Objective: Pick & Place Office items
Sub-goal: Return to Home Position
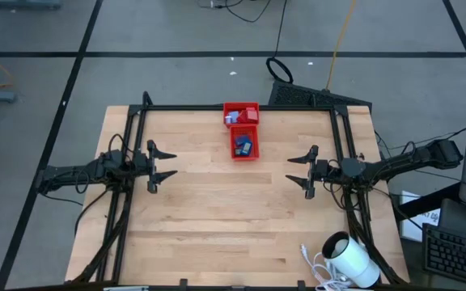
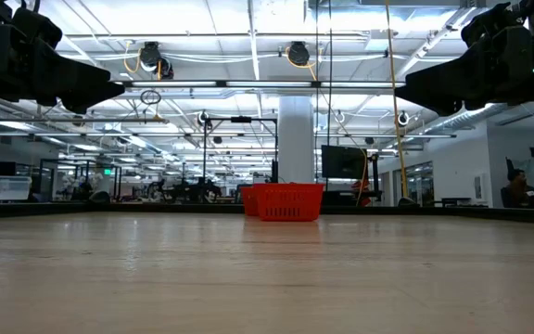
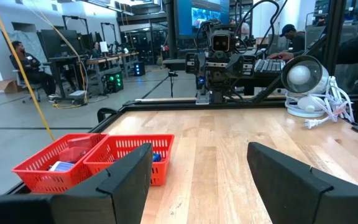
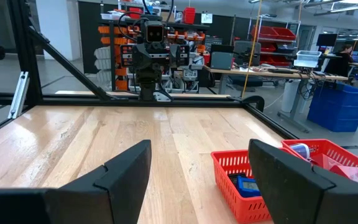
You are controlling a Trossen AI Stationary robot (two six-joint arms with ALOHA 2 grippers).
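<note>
Two red baskets stand at the table's far middle, and the small office items lie inside them: blue and dark pieces in the near basket, light-blue and whitish ones in the far one. In the right wrist view a blue piece shows in the near basket. My left gripper hovers open over the table's left side, pointing level toward the middle. My right gripper hovers open over the right side, facing it. Neither has anything between its fingers.
A big white cylinder with a white cable lies at the table's near right corner. A black frame runs along the far edge and down both sides. Bare wood lies between the two grippers. People sit at desks in the room beyond.
</note>
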